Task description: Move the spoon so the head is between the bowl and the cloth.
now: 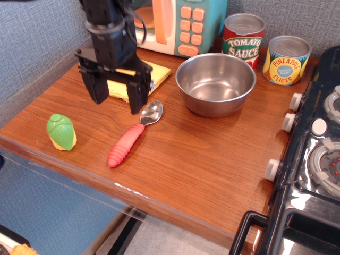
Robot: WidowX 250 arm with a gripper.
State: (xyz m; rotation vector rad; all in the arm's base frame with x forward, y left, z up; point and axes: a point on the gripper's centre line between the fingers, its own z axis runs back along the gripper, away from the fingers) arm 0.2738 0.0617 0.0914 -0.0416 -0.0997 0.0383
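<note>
Right of the gripper (114, 101), well apart from it, sits the bowl (216, 83), the largest dish on the table (212, 159). Behind the gripper and partly hidden by it lies the yellow cloth (157, 72). Just below and to the right of the fingers rests the spoon (134, 134), handle trailing toward the table's front edge; the head (151, 112) sits in front of the gap between bowl and cloth rather than squarely in it, so the placement looks approximate. The jaws stand wide and empty above the table. The risk, as I judge it, is the right finger clipping the head during any downward or sideways move, skidding the light spoon.
</note>
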